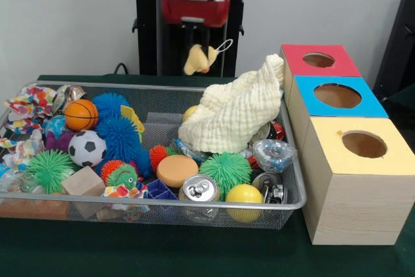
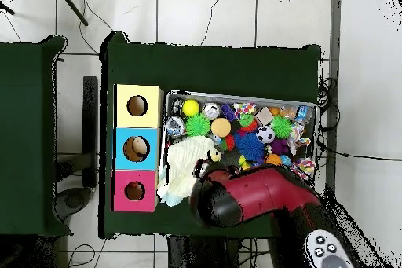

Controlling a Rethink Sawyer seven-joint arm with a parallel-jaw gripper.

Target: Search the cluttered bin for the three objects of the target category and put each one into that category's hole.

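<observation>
Claw [image 1: 196, 56]: raised behind the wire bin [image 1: 39, 86], pinching a yellow soft toy [image 1: 200, 58].
Cloth [image 1: 233, 111]: cream, heaped at the bin's box end.
Boxes: red [image 1: 295, 60], blue [image 1: 308, 89], yellow [image 1: 327, 147], each holed.

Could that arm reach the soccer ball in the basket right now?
Probably yes: the soccer ball lies on top of the pile, uncovered. But the gripper, raised behind the basket, already holds a yellow toy.
</observation>
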